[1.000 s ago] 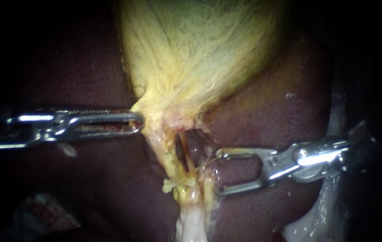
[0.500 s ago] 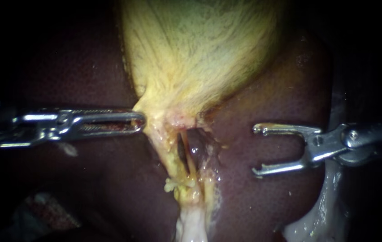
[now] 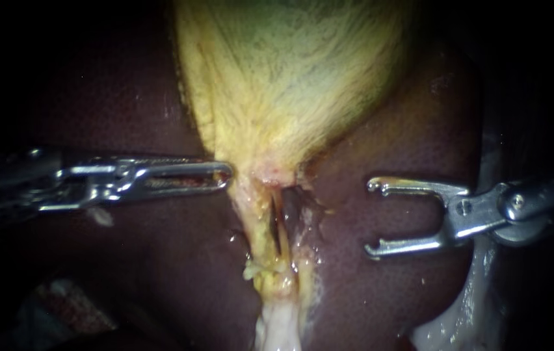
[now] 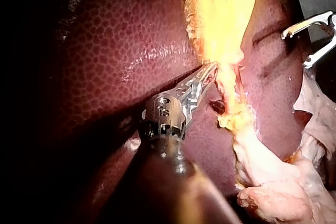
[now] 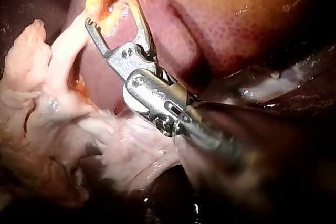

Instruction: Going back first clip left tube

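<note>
The yellow gallbladder (image 3: 290,84) narrows to a neck above the dark liver (image 3: 394,130). Below the neck a thin tube (image 3: 279,231) runs down between dark gaps, with yellowish strands on both sides. No clip shows on it. My left instrument (image 3: 227,173) lies level, its jaws shut on the left edge of the gallbladder's neck; the left wrist view shows its tip (image 4: 212,70) at that yellow tissue. My right instrument (image 3: 369,217) hovers over the liver well to the right of the tube, its forked jaws open and empty, also seen in the right wrist view (image 5: 109,9).
Pale whitish tissue (image 3: 277,325) hangs below the tubes. More of this pale tissue (image 3: 465,312) lies along the liver's right edge under the right instrument. In the right wrist view lumpy pale tissue (image 5: 47,103) lies beside that instrument's jaws.
The right instrument's open jaws drew back from around the tubes to the right, then stayed. The left instrument shifted right, carrying the neck's edge with it.
</note>
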`<state>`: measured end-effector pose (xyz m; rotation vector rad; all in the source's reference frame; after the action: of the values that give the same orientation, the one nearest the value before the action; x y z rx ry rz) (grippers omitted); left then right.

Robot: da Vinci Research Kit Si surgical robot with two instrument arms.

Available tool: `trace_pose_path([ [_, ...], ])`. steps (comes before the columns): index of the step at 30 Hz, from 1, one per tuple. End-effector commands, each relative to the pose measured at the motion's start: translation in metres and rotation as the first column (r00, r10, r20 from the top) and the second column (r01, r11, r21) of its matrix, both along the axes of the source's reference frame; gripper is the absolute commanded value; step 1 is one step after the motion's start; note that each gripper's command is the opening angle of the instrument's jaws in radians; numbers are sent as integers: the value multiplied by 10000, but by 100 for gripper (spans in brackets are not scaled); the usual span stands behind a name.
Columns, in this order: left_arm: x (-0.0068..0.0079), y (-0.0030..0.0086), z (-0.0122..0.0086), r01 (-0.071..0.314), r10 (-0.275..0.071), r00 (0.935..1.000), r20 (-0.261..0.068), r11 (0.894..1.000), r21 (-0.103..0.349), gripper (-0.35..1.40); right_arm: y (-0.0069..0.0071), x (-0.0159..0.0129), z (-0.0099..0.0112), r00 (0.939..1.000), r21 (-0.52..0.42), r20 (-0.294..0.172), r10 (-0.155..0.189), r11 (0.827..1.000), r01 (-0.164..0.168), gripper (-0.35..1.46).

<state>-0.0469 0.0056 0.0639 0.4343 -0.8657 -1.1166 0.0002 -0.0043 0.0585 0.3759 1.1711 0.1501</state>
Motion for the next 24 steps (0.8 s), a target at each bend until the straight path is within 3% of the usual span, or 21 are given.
trace_pose_path([
  [1, -3, -2, 1, -52, 52, 10000, -3, 10000, 29, -23, -1, 0, 1, 10000, -22, -51, -81, 10000, 81, 60],
  [5, -7, -2, 3, -64, 64, 10000, 8, 10000, 29, -23, -3, 1, 0, 9989, 54, -252, -390, 9992, 392, 60],
  [24, -9, -2, 2, -59, 59, 10000, 5, 10000, 29, -23, -4, 1, -1, 9986, 8, -286, -446, 9990, 446, 60],
])
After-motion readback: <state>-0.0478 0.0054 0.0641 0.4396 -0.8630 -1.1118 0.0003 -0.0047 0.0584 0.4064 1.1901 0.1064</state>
